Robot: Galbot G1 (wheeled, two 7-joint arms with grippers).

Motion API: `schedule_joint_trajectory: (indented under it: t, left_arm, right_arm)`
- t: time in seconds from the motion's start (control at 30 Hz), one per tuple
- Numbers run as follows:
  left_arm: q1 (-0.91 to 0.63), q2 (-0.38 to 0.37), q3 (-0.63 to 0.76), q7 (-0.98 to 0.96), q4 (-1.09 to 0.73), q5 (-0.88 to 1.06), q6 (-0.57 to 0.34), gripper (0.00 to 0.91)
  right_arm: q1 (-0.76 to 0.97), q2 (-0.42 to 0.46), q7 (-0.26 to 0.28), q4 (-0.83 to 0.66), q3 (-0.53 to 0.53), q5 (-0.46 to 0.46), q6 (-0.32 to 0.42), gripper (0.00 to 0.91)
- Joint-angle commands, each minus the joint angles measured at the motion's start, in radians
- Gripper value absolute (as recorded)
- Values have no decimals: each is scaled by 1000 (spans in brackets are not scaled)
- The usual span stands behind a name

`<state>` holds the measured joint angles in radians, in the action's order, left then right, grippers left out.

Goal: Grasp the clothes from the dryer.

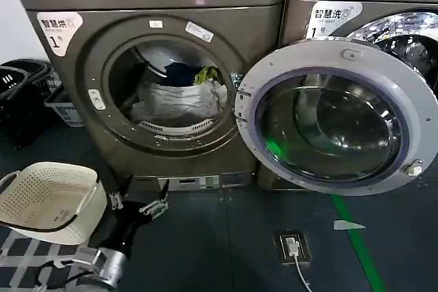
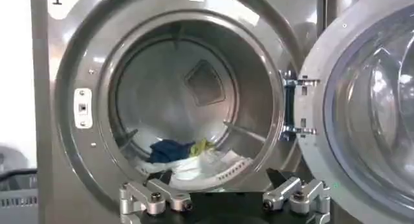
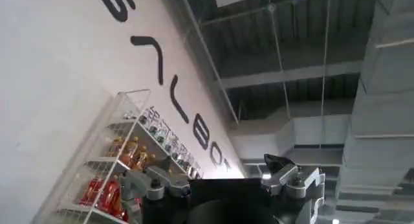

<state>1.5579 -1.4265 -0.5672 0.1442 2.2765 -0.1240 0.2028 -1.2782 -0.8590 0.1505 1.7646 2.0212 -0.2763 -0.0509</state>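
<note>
The dryer (image 1: 89, 141) stands ahead with its round porthole open and a white "1" label at its upper left. The clothes (image 1: 179, 100) lie in the bottom of the drum: whitish-grey cloth with a navy piece (image 1: 179, 73) and a yellow-green piece (image 1: 205, 73) on top. My left gripper (image 1: 139, 203) hangs low in front of the machine, below the porthole, open and holding nothing. In the left wrist view the gripper (image 2: 220, 180) faces the drum, with the clothes (image 2: 194, 167) just beyond its fingertips. My right gripper (image 3: 210, 170) is open and points up at a wall and ceiling.
The dryer's door (image 1: 308, 49) swings out to the right, covering much of the second machine (image 1: 383, 11). A cream laundry basket (image 1: 48, 200) sits at the lower left next to my left arm. Dark baskets (image 1: 20, 94) stand far left. A floor socket with a cable (image 1: 293, 245) lies near a green line (image 1: 356, 244).
</note>
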Motion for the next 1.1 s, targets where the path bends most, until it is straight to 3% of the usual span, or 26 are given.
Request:
schedule_joint_trajectory:
  t: [0.03, 1.1]
  left_arm:
    - [-7, -8, -1, 0, -1, -2, 5, 907]
    - [-9, -13, 0, 6, 11, 4, 15, 907]
  right_arm:
    - [1, -3, -3, 3, -5, 0, 6, 907]
    - [-9, -8, -15, 10, 3, 7, -6, 907]
